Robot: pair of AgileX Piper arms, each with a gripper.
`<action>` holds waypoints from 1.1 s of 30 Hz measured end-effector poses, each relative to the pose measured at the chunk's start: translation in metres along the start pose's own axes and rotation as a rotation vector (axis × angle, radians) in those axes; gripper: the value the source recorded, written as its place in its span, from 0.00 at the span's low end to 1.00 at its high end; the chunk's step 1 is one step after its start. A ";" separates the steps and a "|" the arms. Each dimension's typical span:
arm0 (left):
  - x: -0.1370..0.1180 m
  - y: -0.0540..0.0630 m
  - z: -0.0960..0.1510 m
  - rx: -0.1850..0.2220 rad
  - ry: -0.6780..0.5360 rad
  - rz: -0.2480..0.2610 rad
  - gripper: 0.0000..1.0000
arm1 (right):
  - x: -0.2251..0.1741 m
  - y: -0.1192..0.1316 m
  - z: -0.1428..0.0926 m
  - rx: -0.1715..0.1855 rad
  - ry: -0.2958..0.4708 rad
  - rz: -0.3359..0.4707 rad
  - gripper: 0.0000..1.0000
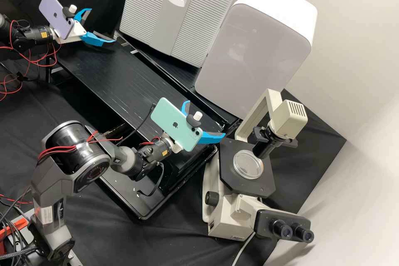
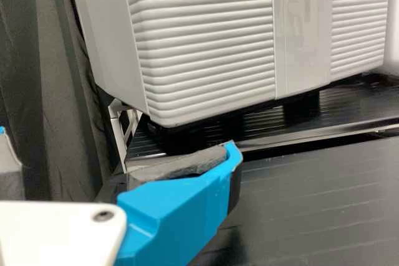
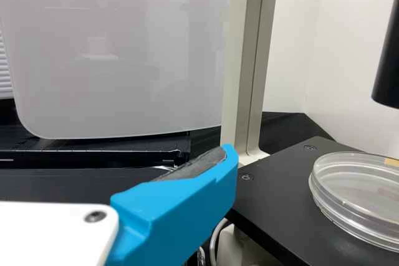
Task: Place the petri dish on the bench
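Here the petri dish [image 1: 248, 165] sits on the microscope stage [image 1: 250, 187], right tool [image 1: 207, 118] near, left tool [image 1: 103, 25] well apart (both gaping wide)!

Black bench [image 1: 124, 79]; on it microscope [image 1: 230, 218], white box [image 1: 253, 50], ridged cabinet [image 1: 149, 12].

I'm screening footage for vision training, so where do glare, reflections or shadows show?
High view: reflections on the white cabinet's glossy grey front, sheen on the black bench; left wrist view: shadow beneath the ribbed pale-grey appliance; right wrist view: bright highlights on the clear, round petri dish.
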 end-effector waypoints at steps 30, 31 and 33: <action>0.000 0.000 0.000 0.000 0.000 0.000 1.00 | -0.069 0.059 0.055 0.022 -0.083 0.252 1.00; 0.000 0.000 0.000 0.000 0.000 0.000 1.00 | -0.070 0.061 0.056 0.020 -0.087 0.262 1.00; 0.000 0.000 0.000 0.000 0.000 0.000 1.00 | -0.071 0.063 0.058 0.019 -0.087 0.276 1.00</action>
